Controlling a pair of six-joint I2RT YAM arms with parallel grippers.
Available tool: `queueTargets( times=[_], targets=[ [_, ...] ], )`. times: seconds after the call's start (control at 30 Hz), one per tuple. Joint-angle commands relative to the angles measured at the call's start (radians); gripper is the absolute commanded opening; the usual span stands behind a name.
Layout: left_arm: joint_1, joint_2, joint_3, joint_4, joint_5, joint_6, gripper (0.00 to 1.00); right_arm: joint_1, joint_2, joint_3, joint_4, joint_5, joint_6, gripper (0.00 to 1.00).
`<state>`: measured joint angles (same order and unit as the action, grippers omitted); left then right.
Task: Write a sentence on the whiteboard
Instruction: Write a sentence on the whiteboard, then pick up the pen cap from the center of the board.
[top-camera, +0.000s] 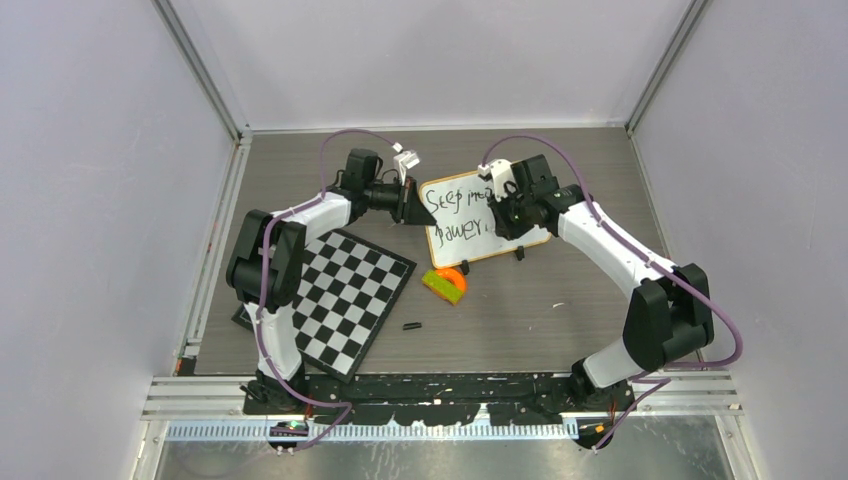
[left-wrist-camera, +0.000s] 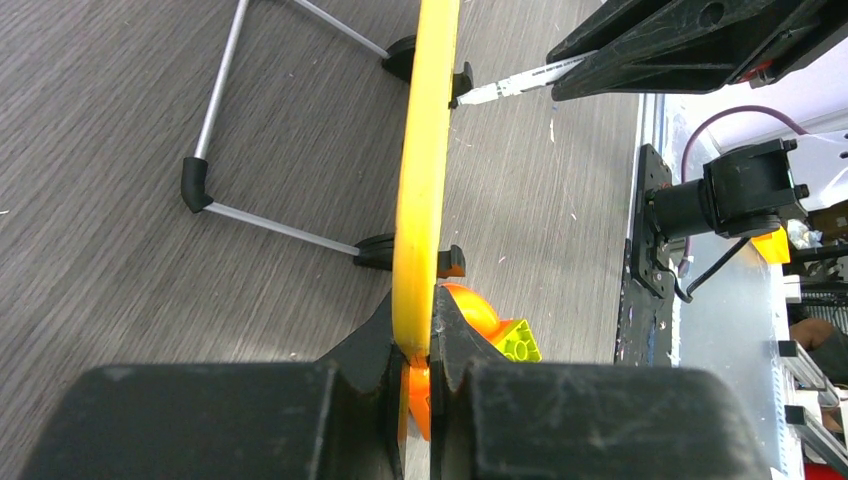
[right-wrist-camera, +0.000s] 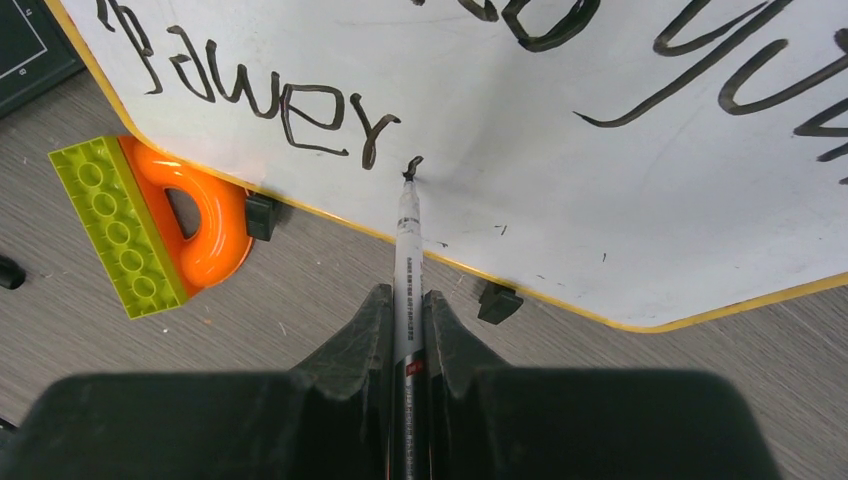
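whiteboard (top-camera: 478, 248): upright, just right of the chequered board (top-camera: 345, 295)
left end effector (left-wrist-camera: 420, 350): clamped on its frame edge
right end effector (right-wrist-camera: 405, 310): pinching the marker (right-wrist-camera: 408, 230)
handling: guessing light, stiff, tippy; grab frame, not glossy face

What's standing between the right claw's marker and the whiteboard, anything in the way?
Nothing visible. The marker in the right claw touches the whiteboard with its tip, just after the last written word. The orange and green toy lies off to one side.
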<state>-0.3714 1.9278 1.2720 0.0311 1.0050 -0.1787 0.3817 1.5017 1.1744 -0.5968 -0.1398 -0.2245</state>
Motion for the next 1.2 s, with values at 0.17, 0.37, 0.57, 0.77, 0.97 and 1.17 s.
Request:
queueTargets(
  times=[0.17,0.37,0.57,0.77,0.97,1.17],
  targets=[
    [-0.015,-0.028,0.019,-0.028,-0.044,0.045,0.00,-0.004,-0.028,0.061,0.026,-0.009,0.007,0.00],
    [-0.015,-0.061,0.038,-0.092,-0.053,0.067,0.30,-0.003,-0.105,0.091,-0.035,-0.088,0.051,0.00],
    [-0.015,-0.154,0.080,-0.205,-0.078,0.096,0.55,-0.003,-0.176,0.112,-0.082,-0.112,0.074,0.00],
    [-0.011,-0.294,0.148,-0.485,-0.212,0.286,0.63,-0.004,-0.254,0.095,-0.097,-0.130,0.130,0.00],
    [-0.020,-0.464,0.131,-0.875,-0.334,0.583,0.62,-0.004,-0.345,0.024,-0.085,-0.155,0.207,0.00],
    [-0.108,-0.595,-0.032,-1.075,-0.441,0.744,0.61,-0.015,-0.425,-0.094,-0.038,-0.238,0.253,0.00]
  ],
)
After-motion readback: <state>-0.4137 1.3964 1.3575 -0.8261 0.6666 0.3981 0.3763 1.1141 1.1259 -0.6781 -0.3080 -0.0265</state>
